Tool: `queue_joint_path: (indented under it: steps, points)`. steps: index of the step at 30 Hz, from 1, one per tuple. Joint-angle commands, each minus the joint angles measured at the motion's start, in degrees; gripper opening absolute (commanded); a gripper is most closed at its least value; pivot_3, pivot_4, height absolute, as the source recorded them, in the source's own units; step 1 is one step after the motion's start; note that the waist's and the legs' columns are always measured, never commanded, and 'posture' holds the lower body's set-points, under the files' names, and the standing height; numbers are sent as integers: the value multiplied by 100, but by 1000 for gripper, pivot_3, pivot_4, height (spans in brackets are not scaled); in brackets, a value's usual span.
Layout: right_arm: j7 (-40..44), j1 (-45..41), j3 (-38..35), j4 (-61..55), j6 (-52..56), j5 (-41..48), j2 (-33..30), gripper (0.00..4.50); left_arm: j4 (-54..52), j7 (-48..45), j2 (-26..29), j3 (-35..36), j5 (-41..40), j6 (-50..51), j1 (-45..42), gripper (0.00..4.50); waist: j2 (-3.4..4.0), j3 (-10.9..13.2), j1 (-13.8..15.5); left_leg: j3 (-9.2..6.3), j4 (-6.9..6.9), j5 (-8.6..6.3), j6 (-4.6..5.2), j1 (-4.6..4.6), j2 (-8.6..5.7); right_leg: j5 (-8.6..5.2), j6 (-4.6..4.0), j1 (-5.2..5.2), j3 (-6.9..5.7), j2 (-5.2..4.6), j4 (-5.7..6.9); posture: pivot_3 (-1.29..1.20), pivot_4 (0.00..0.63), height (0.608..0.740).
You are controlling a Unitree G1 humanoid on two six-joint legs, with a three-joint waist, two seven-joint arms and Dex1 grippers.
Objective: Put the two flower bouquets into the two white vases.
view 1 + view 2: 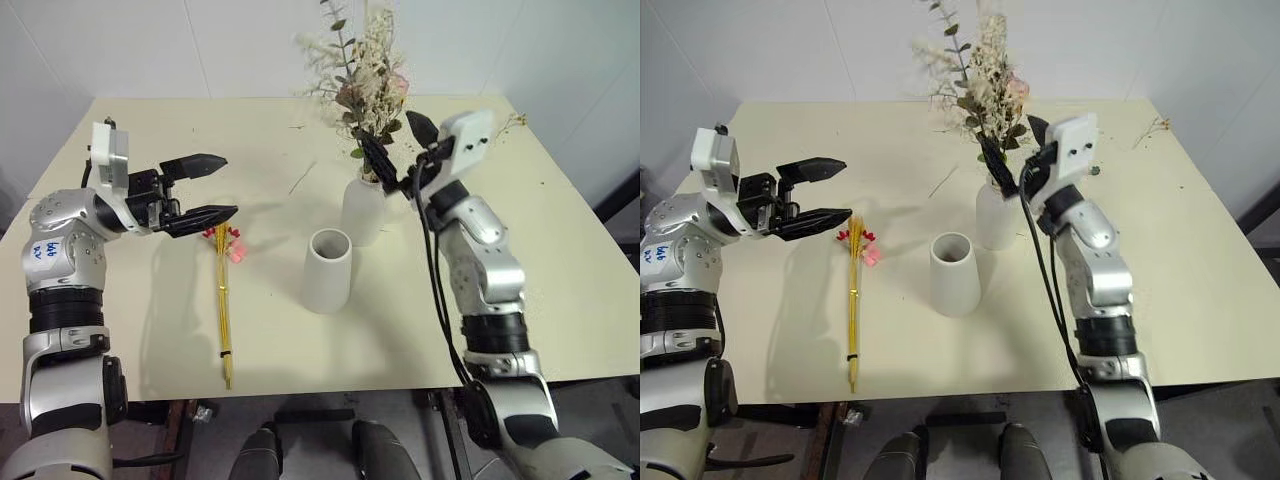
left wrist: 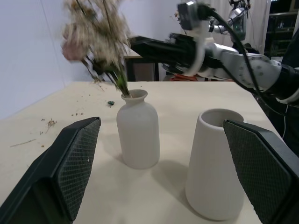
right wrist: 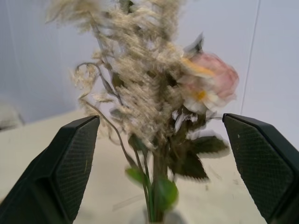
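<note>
I am seeing the bushy bouquet [image 1: 362, 75] standing with its stems in the rounded narrow-neck vase [image 1: 362, 208] toward the far middle of the surface [image 1: 560, 260]. The right gripper [image 1: 398, 150] is moving with fingers spread just short of the stems, not clamping them. The cone vase [image 1: 327, 270] just beside it is holding nothing. The wheat-stalk bundle [image 1: 225, 300] is lying flat on the surface, its flowered end beneath the open left gripper [image 1: 207, 186].
</note>
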Motion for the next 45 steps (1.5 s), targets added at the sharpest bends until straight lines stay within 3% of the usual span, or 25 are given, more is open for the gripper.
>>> queue_joint_path:
  steps: [1,11,17,21,29,34,40,45]
  points:
    - [256,292,-75,-1158,776,394,-501,4470,-50,22,-8,37,-72,-113,-100,4500,0,0,-2,0,3,0,0,0,0,0,0,0,0,0,-6,0,150,740]
    - [1246,1012,-767,-2255,2309,1576,-2258,4470,2,619,-123,49,76,-248,-154,4500,-2,0,47,1,17,0,2,2,0,-2,-4,6,1,-2,-9,0,150,740]
    - [2808,1380,-1241,-2400,2715,2772,-3268,4470,-913,2018,-174,160,203,202,357,4500,-3,1,111,1,20,-2,5,2,0,-1,-2,13,2,-3,-17,0,150,740]
    - [3656,1596,-1373,-2199,2739,3115,-3745,4470,-1911,3012,-234,269,179,705,919,4500,-4,1,136,1,23,-4,7,3,0,0,0,21,0,-3,-25,0,150,740]
    - [4335,1517,-1249,-1612,2587,3025,-4030,4470,-3763,5212,-487,269,384,2218,1912,4500,-5,1,138,1,52,-6,5,10,0,3,1,50,1,-4,-49,0,150,740]
    - [4485,1373,-1107,-1295,2389,2783,-4000,4470,-4638,6385,-565,95,306,4428,2056,4500,-6,2,141,1,57,-6,5,7,-2,6,-5,58,1,-4,-71,0,150,740]
    - [4732,1160,-947,-896,2316,2574,-4049,4470,-5553,7375,-1448,437,110,5768,2131,4500,-7,2,152,0,57,-9,3,4,-3,14,10,58,0,-5,-77,0,150,740]
    - [4961,963,-833,-601,2279,2435,-4070,4470,-5878,8000,-1847,592,341,6939,1879,4500,-7,2,142,-1,57,-11,3,5,-4,14,10,57,0,-4,-76,0,150,740]
